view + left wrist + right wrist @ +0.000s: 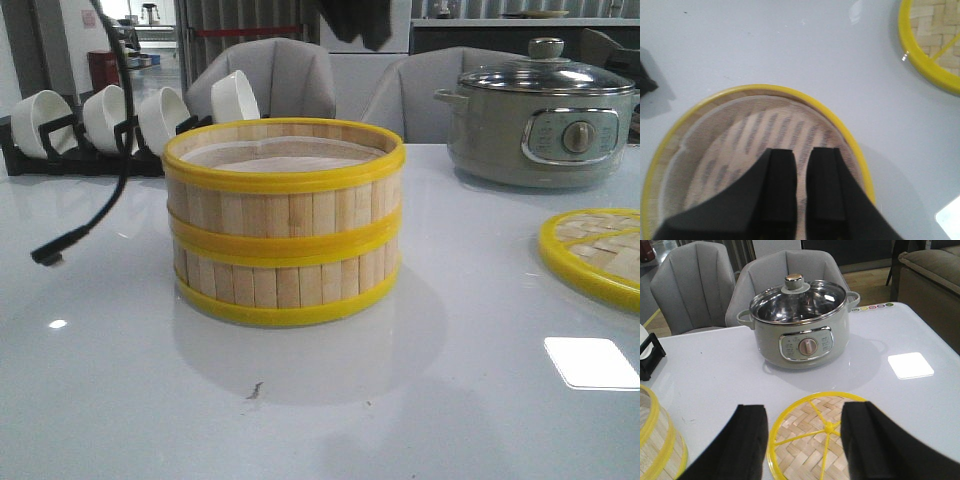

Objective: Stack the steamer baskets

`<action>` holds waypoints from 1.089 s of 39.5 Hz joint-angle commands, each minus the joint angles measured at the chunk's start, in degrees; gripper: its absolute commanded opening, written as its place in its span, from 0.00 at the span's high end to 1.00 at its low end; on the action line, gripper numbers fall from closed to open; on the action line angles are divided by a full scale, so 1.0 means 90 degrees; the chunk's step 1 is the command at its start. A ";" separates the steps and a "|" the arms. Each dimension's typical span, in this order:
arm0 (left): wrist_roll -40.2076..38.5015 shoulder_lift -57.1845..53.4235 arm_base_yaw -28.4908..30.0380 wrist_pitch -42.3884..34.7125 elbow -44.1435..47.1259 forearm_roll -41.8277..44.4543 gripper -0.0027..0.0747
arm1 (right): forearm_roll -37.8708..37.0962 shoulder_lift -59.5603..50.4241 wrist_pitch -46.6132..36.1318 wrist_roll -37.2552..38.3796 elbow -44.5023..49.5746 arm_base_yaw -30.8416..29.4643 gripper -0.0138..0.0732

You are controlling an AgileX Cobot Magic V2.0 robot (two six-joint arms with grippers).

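Note:
Two steamer baskets (pixel 284 225) stand stacked at the middle of the table, yellow rims lined up, with a pale liner inside the top one. In the left wrist view my left gripper (pixel 802 167) hovers over the top basket's lined floor (pixel 740 145). Its fingers are a thin slit apart and hold nothing. The flat woven lid (pixel 597 252) lies on the table to the right of the stack. My right gripper (pixel 806 410) is wide open above the lid (pixel 820 440), one finger on either side of it, apart from it. Only my left gripper shows in the front view.
A grey electric pot (pixel 540 115) with a glass lid stands at the back right, behind the woven lid. White bowls in a black rack (pixel 100 125) line the back left. A black cable (pixel 60 245) hangs down left of the stack. Grey chairs stand beyond the table.

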 commanded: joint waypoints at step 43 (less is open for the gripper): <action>-0.0692 -0.6330 0.2749 -0.3404 0.6041 -0.0698 0.85 | -0.0028 0.0010 -0.0425 -0.0043 -0.0255 0.0133 0.33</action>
